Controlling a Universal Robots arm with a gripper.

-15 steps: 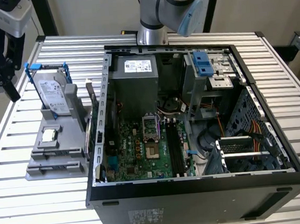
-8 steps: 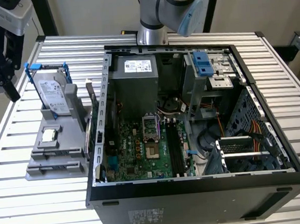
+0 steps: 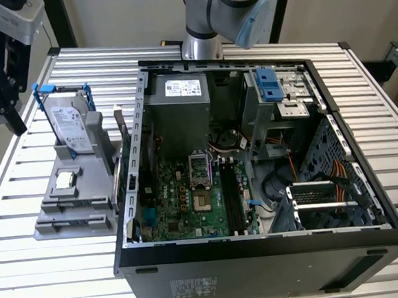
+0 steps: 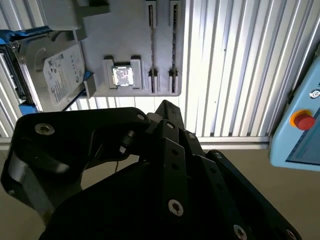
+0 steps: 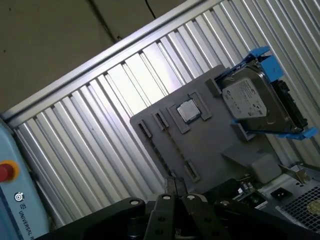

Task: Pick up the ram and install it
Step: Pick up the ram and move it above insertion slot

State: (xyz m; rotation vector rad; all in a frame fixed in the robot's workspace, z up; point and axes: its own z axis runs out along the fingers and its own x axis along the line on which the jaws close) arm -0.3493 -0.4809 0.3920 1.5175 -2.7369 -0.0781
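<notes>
Hovering near the table (image 3: 58, 284) edge with the tool (image 5: 175, 184) pressed together and empty, well apart from the ram (image 5: 175, 146) apparently standing edge-up in the grey holder (image 5: 210, 150) near the processor (image 5: 189, 111), likely needing spreading and squaring along its length.

You have bright, even light from above; the ribbed table (image 5: 125, 82) glares white in the first wrist view, and the computer case (image 3: 137, 195) is shaded inside.

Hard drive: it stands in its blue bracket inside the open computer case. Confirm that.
Not inside. The hard drive in its blue bracket stands on the grey holder, outside the open computer case, on the exterior view's left of it.
</notes>
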